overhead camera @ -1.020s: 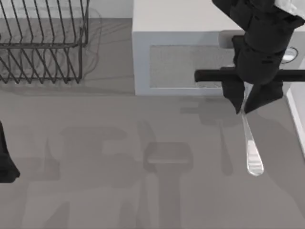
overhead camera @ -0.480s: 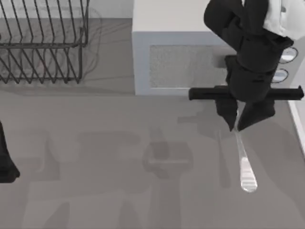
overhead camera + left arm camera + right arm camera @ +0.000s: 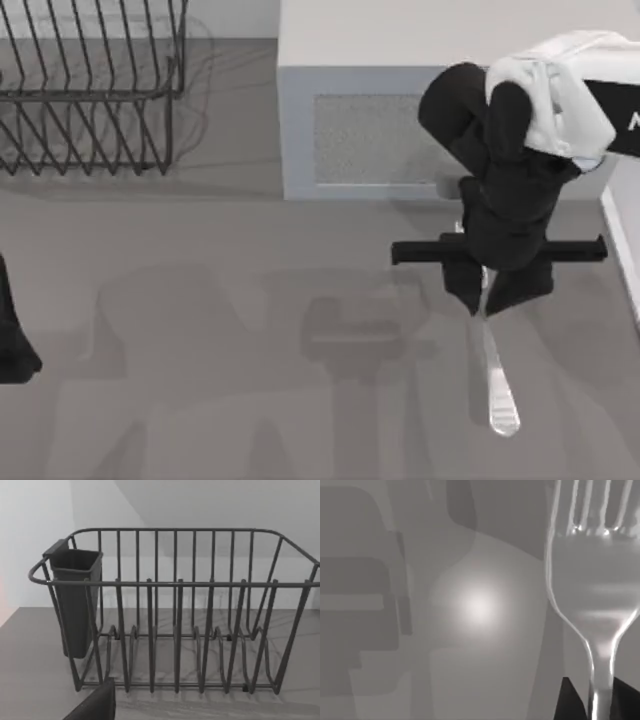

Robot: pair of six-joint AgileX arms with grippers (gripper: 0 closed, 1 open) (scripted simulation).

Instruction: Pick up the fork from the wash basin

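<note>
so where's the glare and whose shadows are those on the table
Top view: the right claw, shut on the fork, casts soft blocky arm shadows across the table; the handle glints. Right wrist view: a round bright glare patch sits on the table beside the close, shiny tines. Left wrist view: even light, faint wire shadows under the dish rack.

It looked like a rendered kitchen: a dark wire dish rack (image 3: 190,630) with a cutlery cup (image 3: 75,600) stood on the grey tabletop (image 3: 200,300), a pale microwave (image 3: 350,110) sat beside it, and a silver fork (image 3: 495,385) was about.
</note>
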